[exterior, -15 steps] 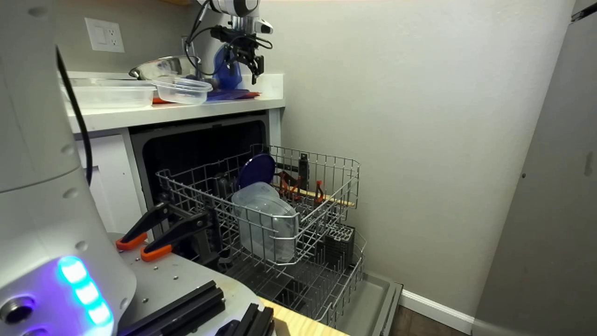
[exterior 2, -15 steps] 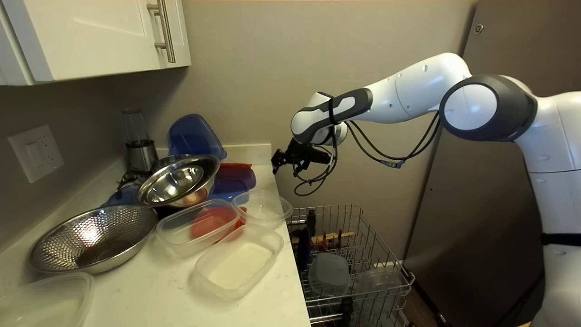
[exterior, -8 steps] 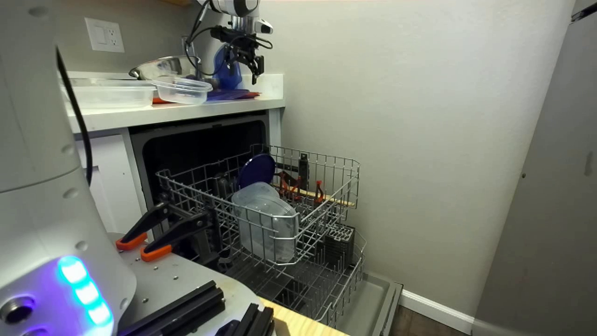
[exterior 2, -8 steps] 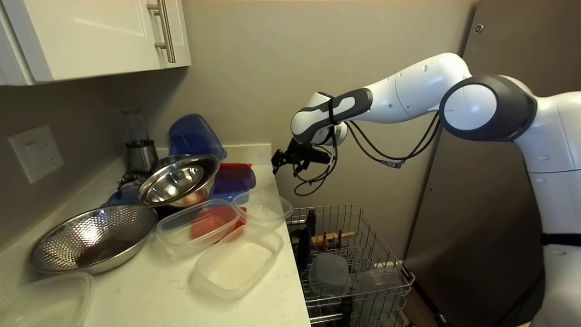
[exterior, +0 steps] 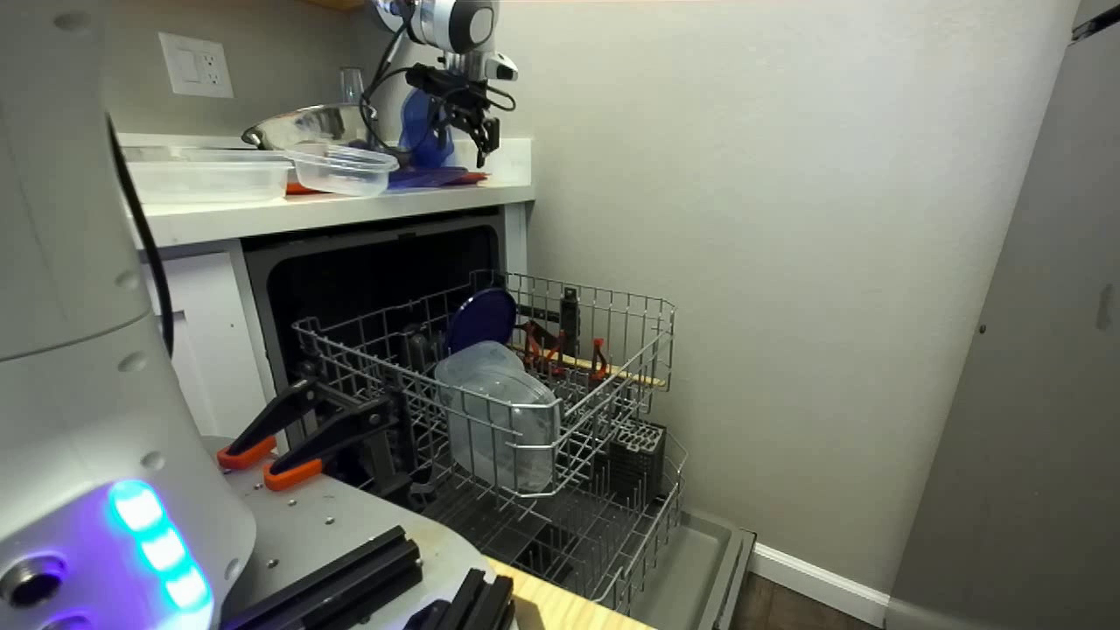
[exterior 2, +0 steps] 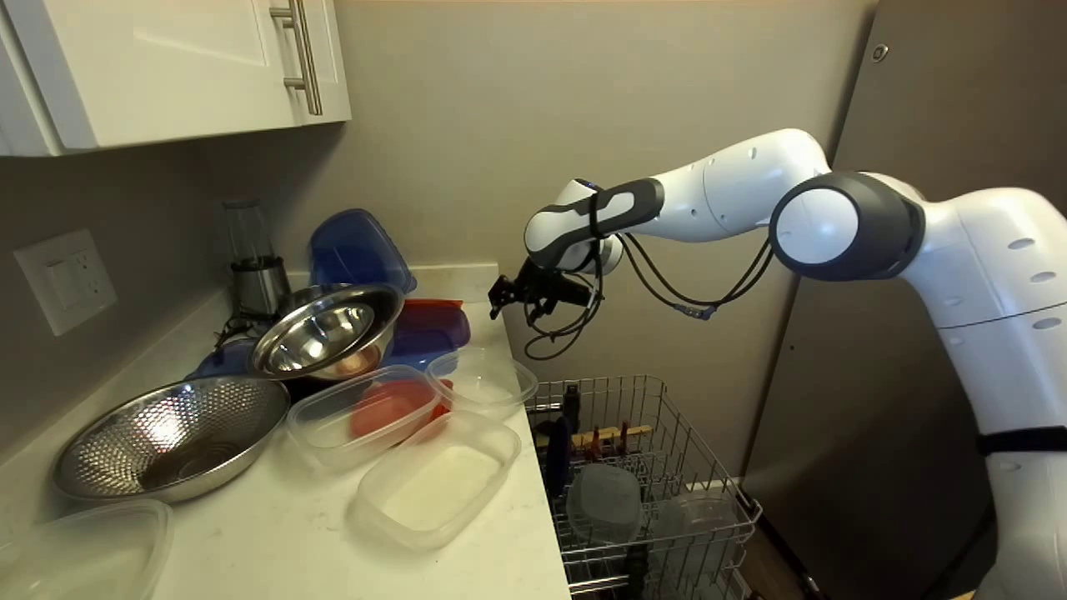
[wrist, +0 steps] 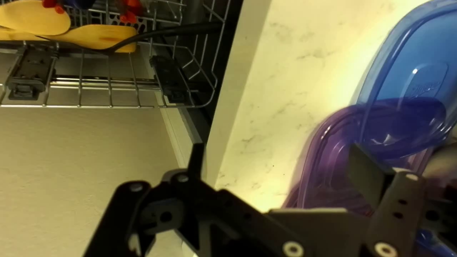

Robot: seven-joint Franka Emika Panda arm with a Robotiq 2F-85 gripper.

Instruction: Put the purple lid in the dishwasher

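Observation:
The purple lid [wrist: 321, 171] lies flat on the counter in the wrist view, overlapped by a blue lid [wrist: 425, 46]. In an exterior view the purple lid [exterior 2: 446, 325] lies near the counter's far end; elsewhere it is a thin edge-on sliver [exterior: 451, 175]. My gripper [wrist: 282, 166] is open and empty. One finger shows over the purple lid, the other over the counter edge. My gripper [exterior 2: 513, 302] hangs above the counter edge, apart from the lid. The dishwasher [exterior: 376, 243] is open, its upper rack pulled out, its rim [wrist: 94, 106] showing in the wrist view.
The upper rack holds a dark blue round lid [exterior: 483, 319], clear containers [exterior: 503, 429] and wooden utensils [wrist: 96, 35]. The counter holds clear containers [exterior 2: 479, 375], steel bowls [exterior 2: 325, 337], a colander [exterior 2: 175, 433] and an upright blue lid [exterior 2: 358, 250]. A wall [exterior: 787, 219] stands beside the rack.
My gripper has moved slightly lower and, in an exterior view, leftward toward the counter and lids. The arm's elbow has dropped and shifted with it. The lids and rack have not moved.

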